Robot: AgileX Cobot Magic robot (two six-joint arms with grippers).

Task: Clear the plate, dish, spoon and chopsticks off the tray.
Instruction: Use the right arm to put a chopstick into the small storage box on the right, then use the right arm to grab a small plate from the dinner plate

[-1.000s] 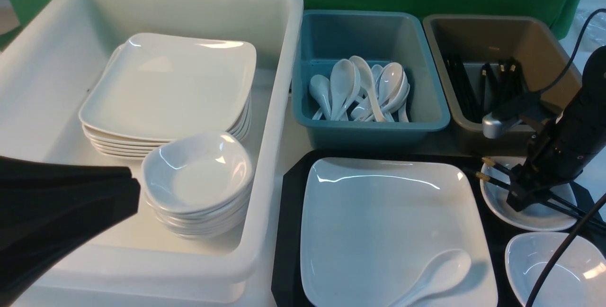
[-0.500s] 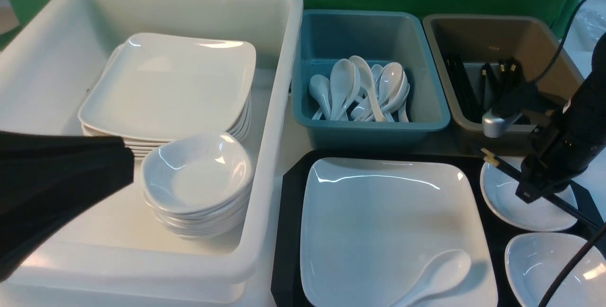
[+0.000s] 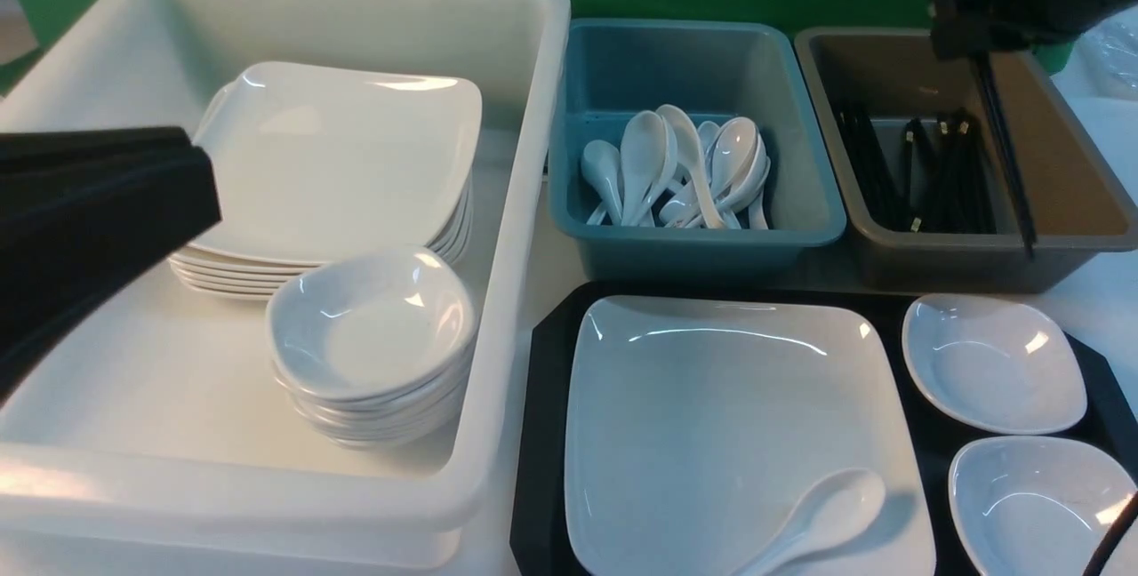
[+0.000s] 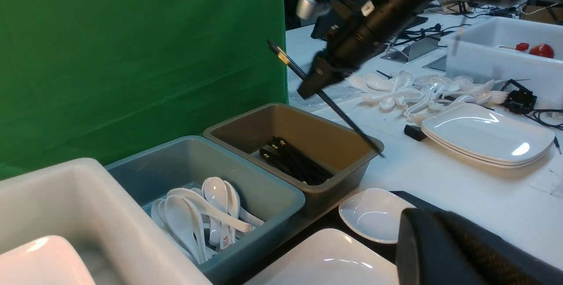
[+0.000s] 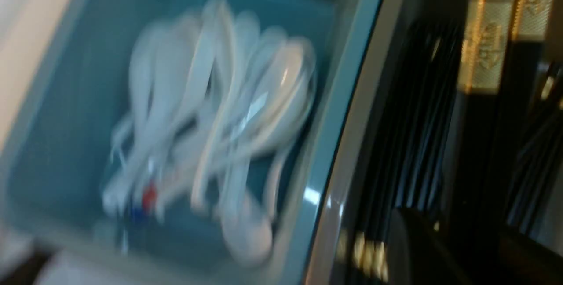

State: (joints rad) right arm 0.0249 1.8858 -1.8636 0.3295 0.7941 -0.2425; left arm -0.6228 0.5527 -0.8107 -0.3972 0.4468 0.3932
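while the chopsticks hang at the brown bin's edge, a hasty drop could miss

although the right fingers (image 4: pixel 313 86) are closed on the chopsticks (image 3: pixel 1005 158), the hold sits high, just under the gold bands, so most of the length dangles free. the pair hangs tilted above the brown bin (image 3: pixel 969 267), thick ends up and thin tips down near the bin's front rim. in the left wrist view the tips look at or just outside that rim, and i cannot tell which.

if the fingers open here, i judge the tips could strike the rim. the sticks could then pivot out onto the surface, or back onto the small dish (image 3: pixel 991 363) just in front of the bin. a pinch so far from the middle also lets the two sticks swing or scissor apart, so one may slip ahead of the other. going too low risks jamming the tips into the sticks lying inside the bin.

nothing else is cleared yet. in front of the bin, toward the robot's left, the tray (image 3: pixel 542 434) carries the plate (image 3: pixel 738 398), with the spoon (image 3: pixel 818 518) on the plate's corner farthest from the bin. the left fingers (image 3: pixel 200 176) hover well away from the bin, and they are closed on nothing.
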